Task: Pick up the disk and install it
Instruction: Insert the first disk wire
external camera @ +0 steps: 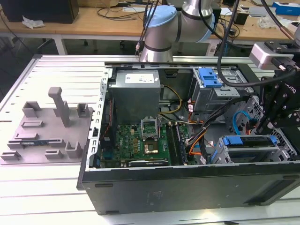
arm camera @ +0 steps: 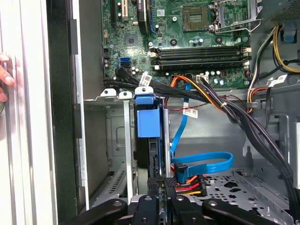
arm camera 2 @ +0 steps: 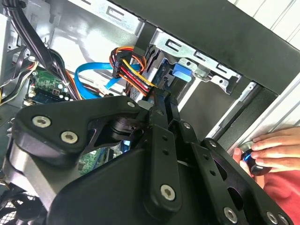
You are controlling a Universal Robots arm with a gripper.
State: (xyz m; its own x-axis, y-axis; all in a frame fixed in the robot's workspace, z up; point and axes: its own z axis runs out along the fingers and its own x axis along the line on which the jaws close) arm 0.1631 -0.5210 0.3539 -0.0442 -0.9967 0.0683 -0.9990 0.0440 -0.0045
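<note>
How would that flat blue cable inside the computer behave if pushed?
Probably floppy: the blue cable bends back on itself in a loose loop. Likely light, being a thin flat strip. One end looks plugged in beside the orange and red wires, so it should stay tethered.

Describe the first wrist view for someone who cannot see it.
The disk in its blue frame sits in a grey drive cage inside an open computer case, the gripper at its end. A green motherboard and coloured cables lie beyond.

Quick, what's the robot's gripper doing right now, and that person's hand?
Gripper: opening by the disk, at the metal cage.
Person's hand: resting on a small round black thing.
</note>
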